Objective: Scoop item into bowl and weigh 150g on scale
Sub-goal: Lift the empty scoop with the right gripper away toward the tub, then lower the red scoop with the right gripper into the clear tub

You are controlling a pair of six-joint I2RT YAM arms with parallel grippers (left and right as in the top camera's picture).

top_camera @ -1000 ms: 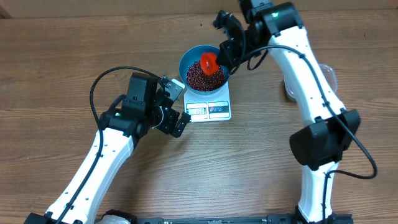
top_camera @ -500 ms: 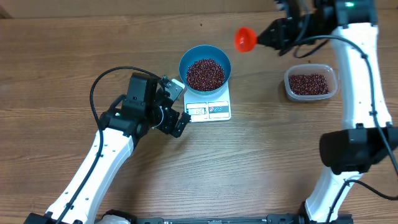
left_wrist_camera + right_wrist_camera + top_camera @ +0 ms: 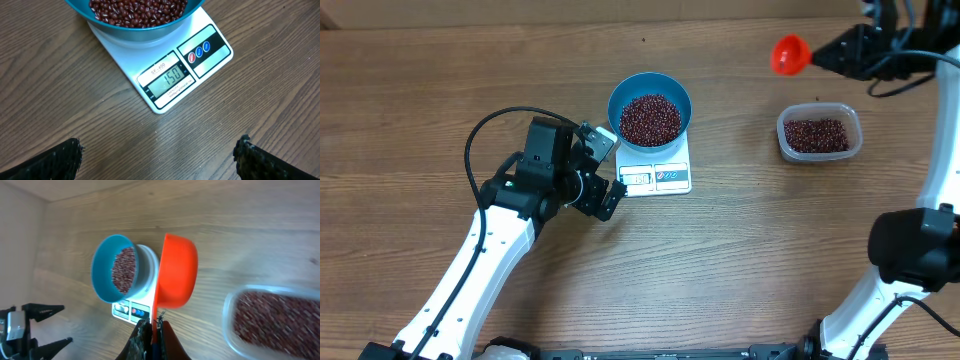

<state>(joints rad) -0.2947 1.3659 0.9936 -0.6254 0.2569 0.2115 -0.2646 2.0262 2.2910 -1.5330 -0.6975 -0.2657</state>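
The blue bowl (image 3: 650, 92) sits on the white scale (image 3: 672, 177), filled with dark red-brown beans (image 3: 650, 119). In the left wrist view the scale's display (image 3: 170, 79) reads 150, just below the bowl (image 3: 135, 31). My left gripper (image 3: 612, 170) is open at the scale's left edge, with bare table between its fingertips (image 3: 160, 152). My right gripper (image 3: 823, 55) is shut on the handle of an orange scoop (image 3: 787, 54), held in the air at the back right. The scoop (image 3: 175, 272) is tilted on its side in the right wrist view, and I cannot see inside it.
A clear plastic tub (image 3: 819, 112) with more beans stands right of the scale, below the scoop; it also shows as a tub (image 3: 232, 325) in the right wrist view. The left arm's cable loops over the table left of the bowl.
The right arm has carried the orange scoop from over the bowl to the right and back, past the tub's left side. The left arm and the bowl have not moved.
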